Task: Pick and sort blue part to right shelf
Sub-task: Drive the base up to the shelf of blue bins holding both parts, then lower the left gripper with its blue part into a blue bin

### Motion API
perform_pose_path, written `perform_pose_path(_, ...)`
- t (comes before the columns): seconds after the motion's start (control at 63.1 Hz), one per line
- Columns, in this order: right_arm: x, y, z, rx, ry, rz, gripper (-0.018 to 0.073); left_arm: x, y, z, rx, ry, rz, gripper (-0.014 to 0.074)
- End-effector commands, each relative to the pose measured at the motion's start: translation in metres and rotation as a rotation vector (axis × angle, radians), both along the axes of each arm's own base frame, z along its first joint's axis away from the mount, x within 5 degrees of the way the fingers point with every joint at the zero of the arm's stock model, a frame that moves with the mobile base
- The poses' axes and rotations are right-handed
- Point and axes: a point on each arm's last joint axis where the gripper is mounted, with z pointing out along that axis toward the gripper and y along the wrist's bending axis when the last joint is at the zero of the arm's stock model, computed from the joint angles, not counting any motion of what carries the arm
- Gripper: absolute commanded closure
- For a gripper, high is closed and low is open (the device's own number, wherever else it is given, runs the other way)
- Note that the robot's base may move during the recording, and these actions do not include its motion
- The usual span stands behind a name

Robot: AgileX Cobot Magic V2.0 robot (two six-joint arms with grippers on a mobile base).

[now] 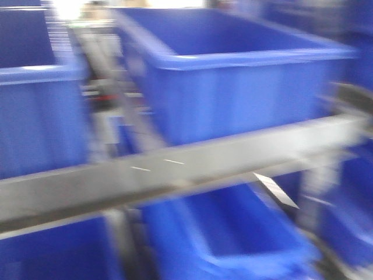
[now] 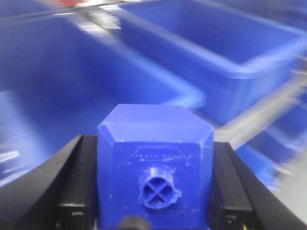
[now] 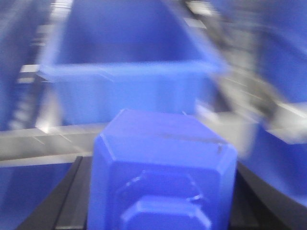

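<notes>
The left claw (image 2: 153, 191) is clamped on the blue part (image 2: 154, 139). Its black fingers (image 2: 79, 182) press against both sides, and the part's round, cross-marked knob faces the wrist camera. The part is held in the air in front of the blue crates (image 2: 225, 52) of the right shelf (image 1: 175, 169), touching nothing but the fingers. The right claw (image 3: 163, 206) likewise grips a second blue block (image 3: 163, 148), held above the steel front rail (image 3: 43, 143), with a crate behind it. Every view is smeared by motion blur.
</notes>
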Motion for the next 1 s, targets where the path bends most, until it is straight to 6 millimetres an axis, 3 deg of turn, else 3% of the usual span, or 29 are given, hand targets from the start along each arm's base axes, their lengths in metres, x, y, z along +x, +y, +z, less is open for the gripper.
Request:
perform_pose_path(0.0,0.0002,-0.0002,0.0162,0.006,-0.109,-0.002,0.0330,-0.0005,-0.0012,0.0159,-0.027,-0.096,-0.021,0.0284)
perform_pose_path(0.492,0.0002,-0.0002,0.0162,0.006,-0.110,-0.001,0.0330,-0.0011,0.0021,0.0159,-0.021,-0.098,0.118,0.0284)
perform_pose_path(0.983,0.0002,-0.0002,0.0162,0.006,-0.110,-0.001,0.0330,-0.0011,0.0023,0.0159,-0.021,-0.098,0.127,0.0284)
